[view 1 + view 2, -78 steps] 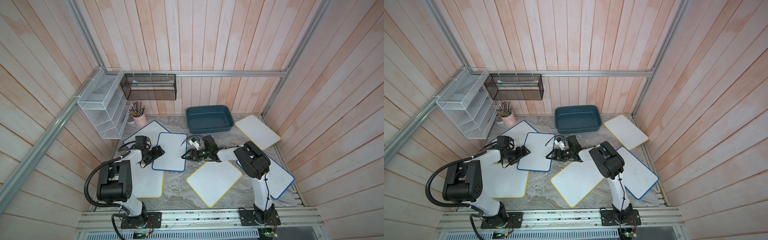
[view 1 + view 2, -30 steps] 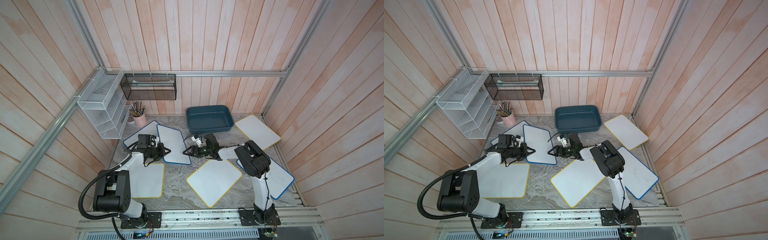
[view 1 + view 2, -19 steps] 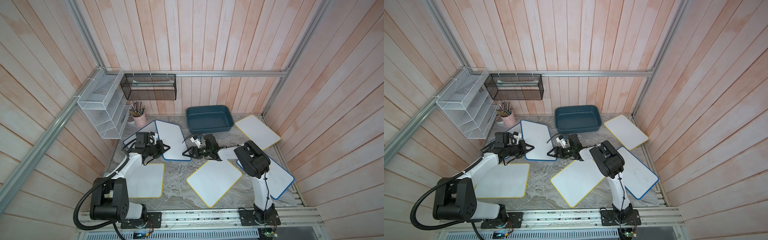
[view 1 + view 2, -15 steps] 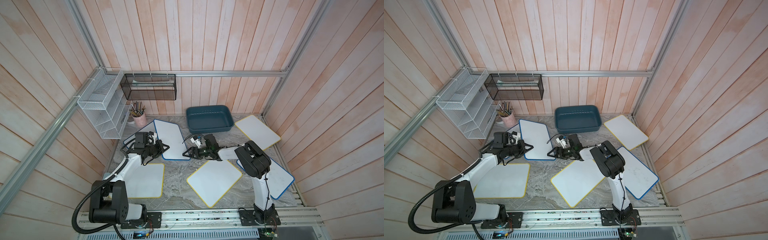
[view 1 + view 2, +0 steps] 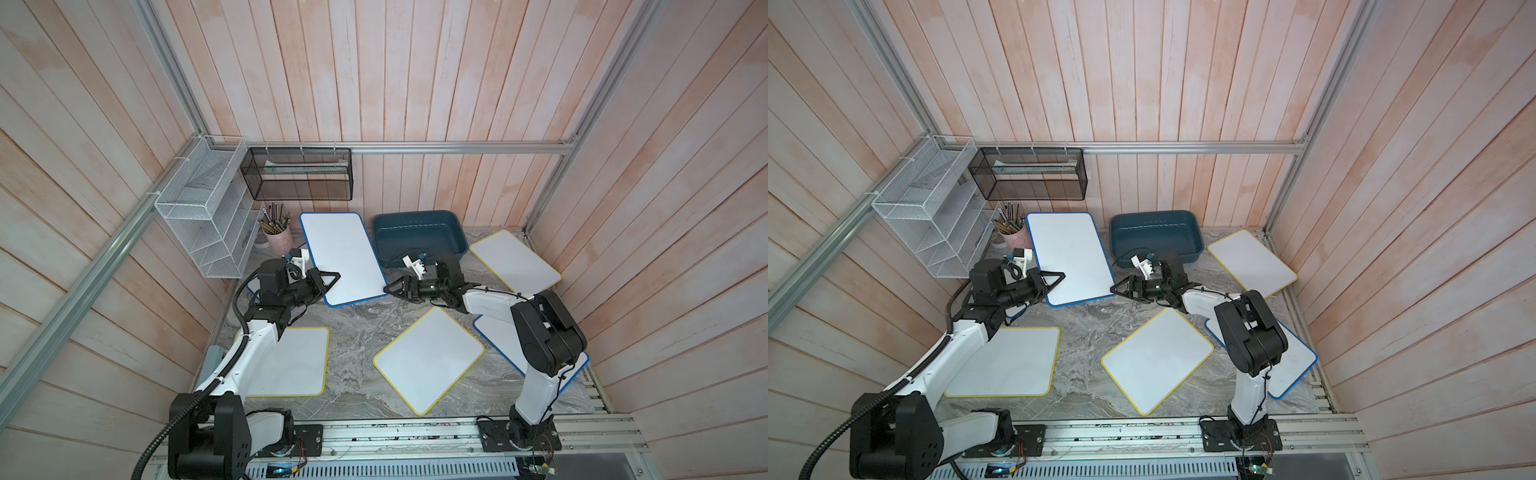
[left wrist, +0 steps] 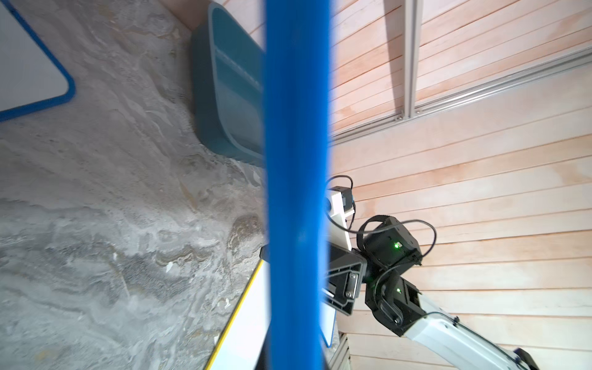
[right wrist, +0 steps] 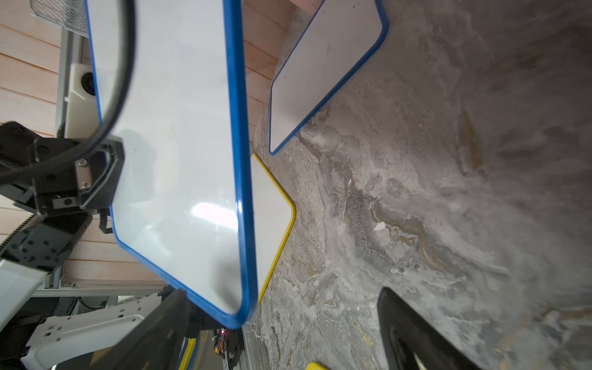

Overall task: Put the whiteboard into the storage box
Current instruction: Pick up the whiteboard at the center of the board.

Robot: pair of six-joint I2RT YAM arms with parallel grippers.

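A blue-framed whiteboard [image 5: 340,255] [image 5: 1069,255] is lifted off the table and tilted, left of the dark teal storage box [image 5: 417,237] [image 5: 1154,239]. My left gripper [image 5: 328,280] [image 5: 1054,280] is shut on its left edge. The right wrist view shows that clamp on the whiteboard [image 7: 179,144]. In the left wrist view the whiteboard's blue edge [image 6: 296,160] hides the jaws, with the storage box [image 6: 227,89] behind. My right gripper [image 5: 392,289] [image 5: 1119,291] [image 7: 282,336] stands open at the board's lower right corner, holding nothing. The box holds nothing.
Yellow-framed whiteboards [image 5: 428,359] [image 5: 291,361] [image 5: 515,259] lie flat on the marble table. A blue-framed one [image 5: 498,336] lies under my right arm. A pink pen cup [image 5: 277,241], white wire shelf [image 5: 203,220] and black mesh rack [image 5: 297,174] stand at the back left.
My left gripper has raised the blue-framed whiteboard and tipped its far end up toward the back wall. The right gripper has stayed open and moved up a little.
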